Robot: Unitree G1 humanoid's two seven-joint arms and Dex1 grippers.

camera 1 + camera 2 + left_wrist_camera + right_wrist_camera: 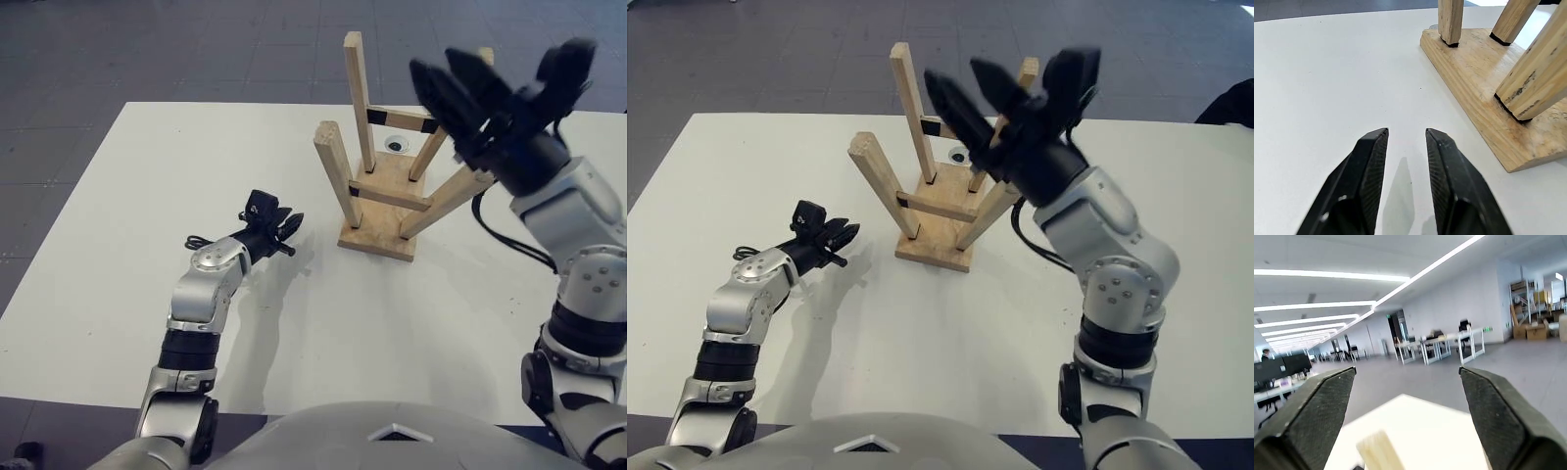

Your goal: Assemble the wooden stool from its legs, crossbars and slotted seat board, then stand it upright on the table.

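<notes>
The pale wooden stool (377, 201) sits upside down towards the far edge of the white table (118, 215). Its flat rectangular seat board (378, 238) lies on the tabletop, and the four square-cut wooden legs (338, 174) splay upward from its slots. It was probably built this way because the board makes a steady base while the legs are pushed in from above. Two thin wooden crossbars (390, 196) bridge the legs, with black bands at their ends. Assembly looks finished, so what remains is turning the stool onto its feet.

The right pincer (500, 73) hangs above the leg tips with its jaws spread wide, holding nothing. It points slightly upward, not down at a leg. The left pincer (1406, 133) lies low over the table near the board's edge, parted by a narrow gap and empty. It may be there to brace the board.

I can see no label or readable writing on the wood.
</notes>
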